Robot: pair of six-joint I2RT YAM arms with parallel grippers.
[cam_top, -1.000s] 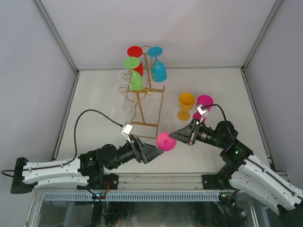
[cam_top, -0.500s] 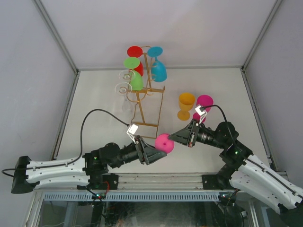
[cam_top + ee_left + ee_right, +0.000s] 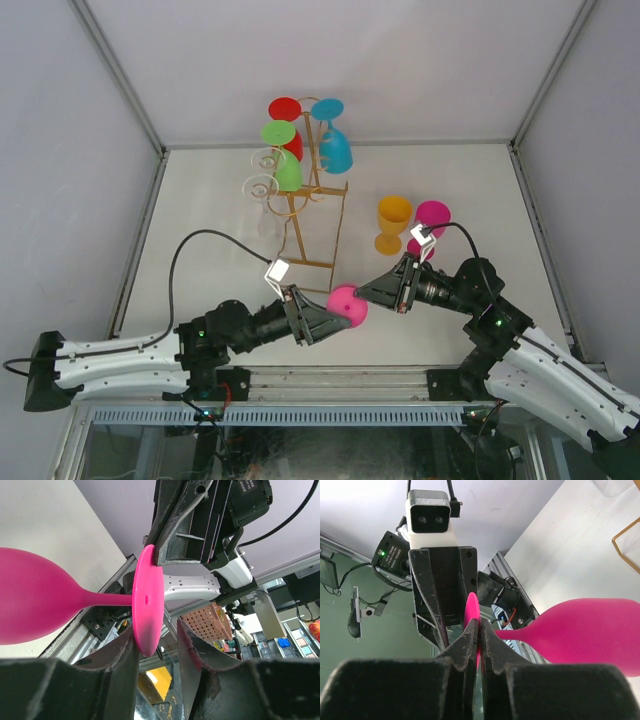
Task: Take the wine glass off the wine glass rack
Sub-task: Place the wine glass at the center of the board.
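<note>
**A:** Where is the glass?

**B:** The pink wine glass [image 3: 348,303] is off the wine glass rack [image 3: 304,264]. It sits between the two arm tips over the near middle of the desk [image 3: 200,200].

**A:** Who has it?

**B:** The right jaws are clenched on the rim of its flat foot. The left jaws stand parted, one on each side of that same foot, with a gap showing on one side.

**A:** And the rack?

**B:** It stands far of centre, with a red glass [image 3: 285,108], a green glass [image 3: 288,170], a blue glass [image 3: 335,150] and two clear glasses [image 3: 262,188] hanging on it.

**A:** Anything on the surface?

**B:** A yellow goblet [image 3: 393,222] stands upright to the right of the rack, with a second pink glass [image 3: 432,213] just beside it.

**A:** What about the room?

**B:** The desk is matt white, with pale grey walls [image 3: 60,150] on three sides and a metal rail [image 3: 340,378] along the near edge
</note>
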